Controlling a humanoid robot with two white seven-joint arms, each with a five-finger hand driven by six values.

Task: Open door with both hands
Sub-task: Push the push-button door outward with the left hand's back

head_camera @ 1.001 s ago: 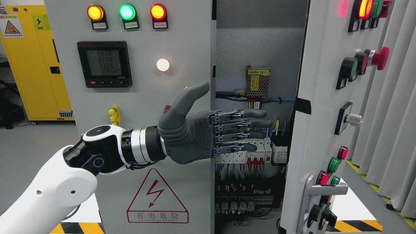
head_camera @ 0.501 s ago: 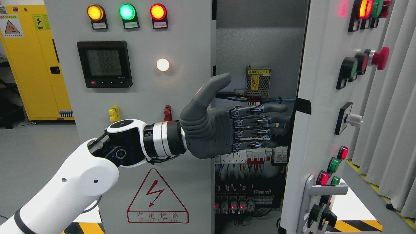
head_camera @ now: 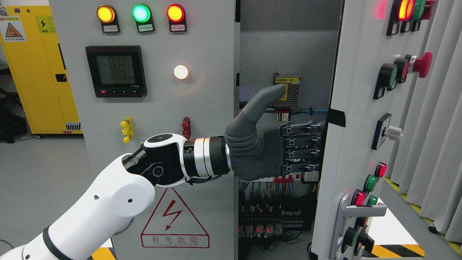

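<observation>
Nearest, at the lower left: white left arm (head_camera: 97, 206) rising on a slant to a black-and-white wrist. Beyond it, grey left hand (head_camera: 261, 151) held flat and on edge, thumb (head_camera: 265, 99) raised and tilted right, fingers (head_camera: 301, 146) straight, stacked together and stretched rightward, clamped on nothing, tips hidden behind the edge of the right door (head_camera: 346, 144); touching the door's inner face or just short of it, cannot tell. Right door swung open toward the camera at the picture's right, outer face seen at a slant, carrying red and green buttons (head_camera: 375, 177), a red mushroom button (head_camera: 420, 65), a white knob (head_camera: 391, 133) and a silver handle (head_camera: 361, 211) low down. Left door (head_camera: 151, 126) closed, flat to the camera, with three lamps (head_camera: 140, 13) in amber, green and red at the top, a black meter (head_camera: 116, 71), a lit white lamp (head_camera: 181, 72), a yellow latch (head_camera: 126, 129), a red latch (head_camera: 186, 126) and a red lightning warning sign (head_camera: 175, 222). Between the doors, cabinet interior (head_camera: 288, 47) open to view: breakers and wiring (head_camera: 267, 216) below the hand, a small power supply (head_camera: 287, 92) behind the thumb. Farther back at the left, a yellow cabinet (head_camera: 36, 68); at the far right, grey curtain (head_camera: 440, 119).
</observation>
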